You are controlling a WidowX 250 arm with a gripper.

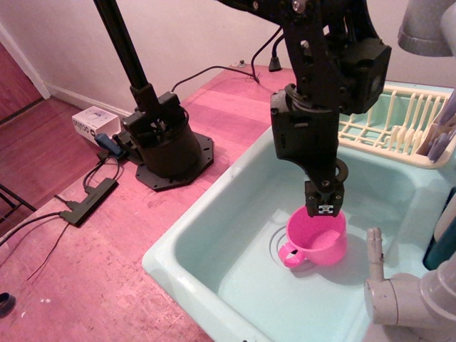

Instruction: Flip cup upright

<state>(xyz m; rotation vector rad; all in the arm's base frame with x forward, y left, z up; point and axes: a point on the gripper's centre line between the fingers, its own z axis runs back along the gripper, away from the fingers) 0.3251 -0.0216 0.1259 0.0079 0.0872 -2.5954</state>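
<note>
The pink cup (318,239) stands upright on the floor of the pale green sink (214,246), mouth up, beside the drain. Its loop handle points to the front left. My black gripper (324,209) hangs straight down over the cup's far rim, with its fingertips (322,199) at rim height. The jaws look slightly parted at the rim and do not lift the cup. The arm hides the far part of the rim.
A white tap (399,292) stands at the sink's front right. A cream dish rack (399,125) sits behind the sink. A black stand base (165,146) and cables lie on the pink countertop to the left. A dark bottle (443,242) is at the right edge.
</note>
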